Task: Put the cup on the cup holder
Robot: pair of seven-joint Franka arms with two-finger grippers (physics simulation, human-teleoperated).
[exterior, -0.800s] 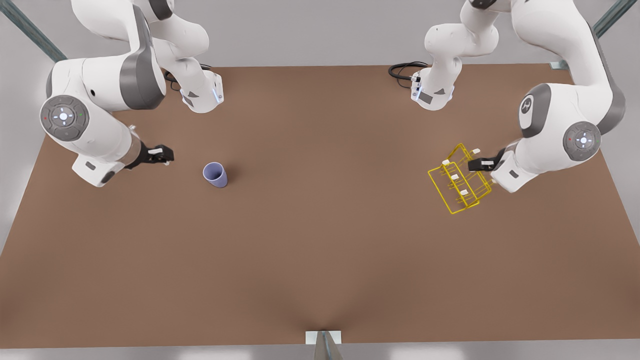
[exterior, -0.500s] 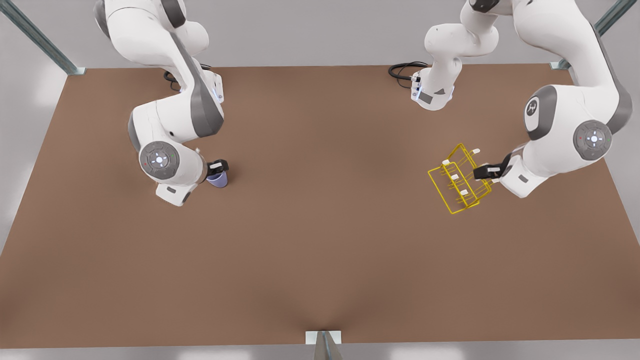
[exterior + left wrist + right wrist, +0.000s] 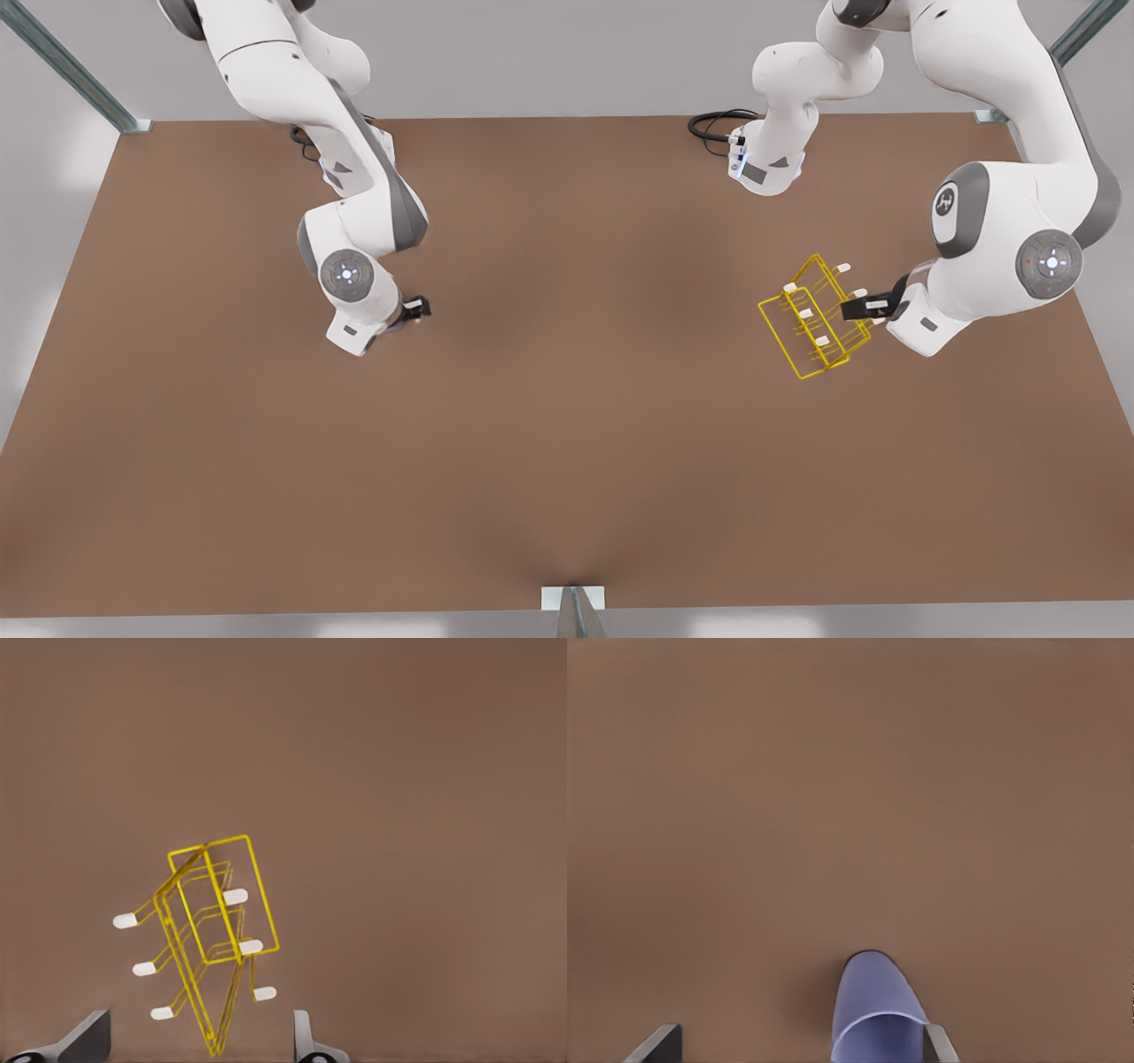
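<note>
The rack (image 3: 813,323) serves as the landmark: a yellow wire frame with white-capped prongs, standing on the brown table (image 3: 567,461) toward the front view's right.

The left gripper (image 3: 864,307) sits just beside the rack, on the side away from the table's middle, its black fingers level with the rack's middle, front to back. In the left wrist view the rack (image 3: 213,943) lies ahead of the two fingertips (image 3: 89,1041), which stand wide apart, the rack's near corner falling between them; nothing is held, and I cannot tell whether a finger touches the wire.

The right gripper (image 3: 413,309) is well apart from the rack, across the table toward the front view's left, down low near the surface. The cup is at that gripper, hidden under the wrist in the front view. In the right wrist view the cup (image 3: 873,1014) stands on the table between the spread fingers, close against one fingertip (image 3: 939,1045) and clear of the other. The jaws are wide, not closed on it. The cup is upright, rim toward the camera, far from the rack.
</note>
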